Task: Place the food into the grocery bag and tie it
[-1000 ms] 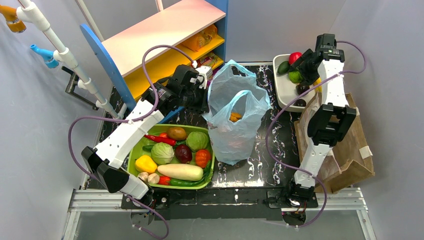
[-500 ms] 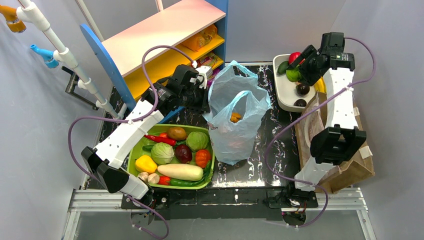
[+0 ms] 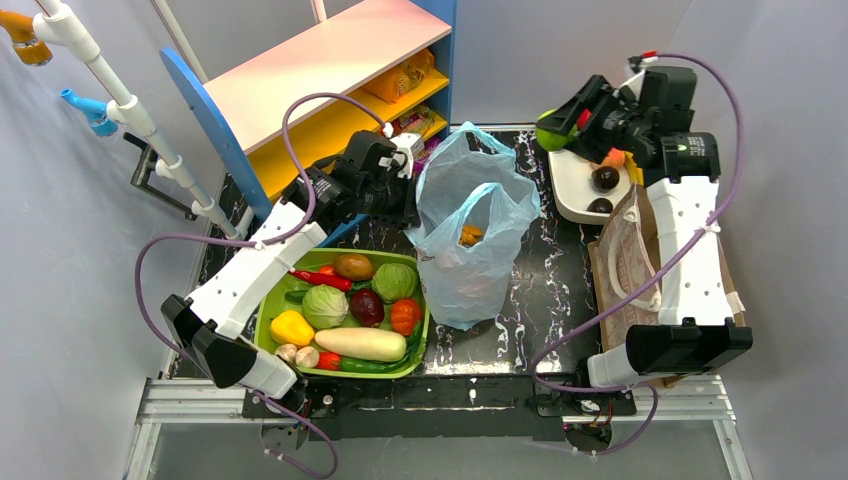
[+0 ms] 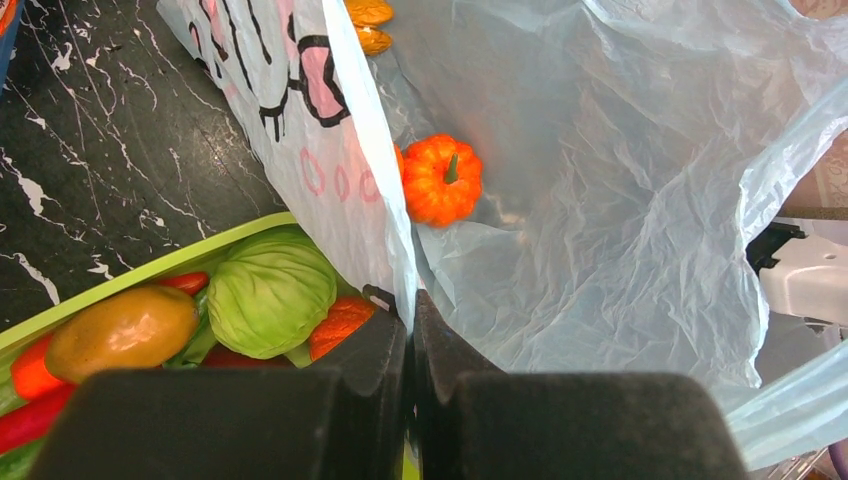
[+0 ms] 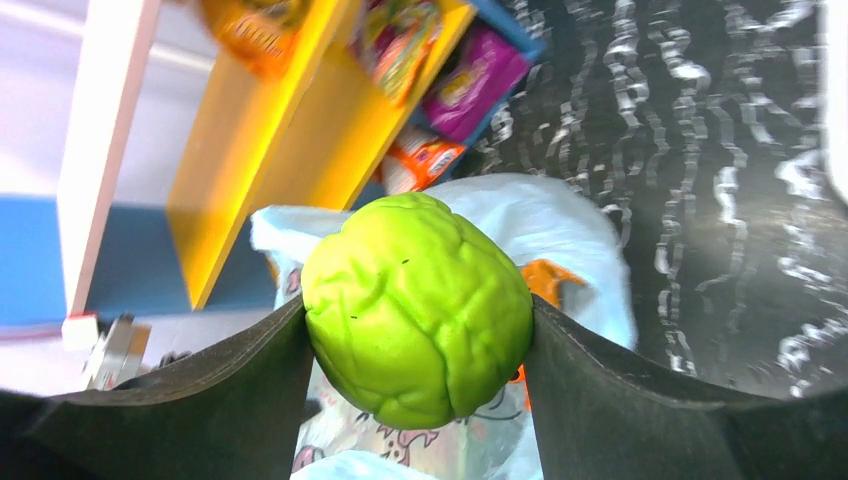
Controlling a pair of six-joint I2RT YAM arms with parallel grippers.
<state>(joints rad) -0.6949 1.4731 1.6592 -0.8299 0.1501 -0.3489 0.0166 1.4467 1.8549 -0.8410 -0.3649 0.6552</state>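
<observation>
Inside the light-blue grocery bag [image 4: 620,210], one small orange pumpkin [image 4: 441,181].

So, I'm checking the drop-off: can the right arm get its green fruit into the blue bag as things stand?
Probably yes. The left gripper pinches the rim of the grocery bag, its mouth gapes upward, and nothing stands between it and the right gripper holding the green fruit.

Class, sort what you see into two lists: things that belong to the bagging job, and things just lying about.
Job in hand: light-blue plastic bag, rim pinched by the left gripper; small orange pumpkin inside it; lumpy green fruit held in the right gripper.
Lying about: green tray of vegetables; brown paper bag; shelf of snack packets.
</observation>
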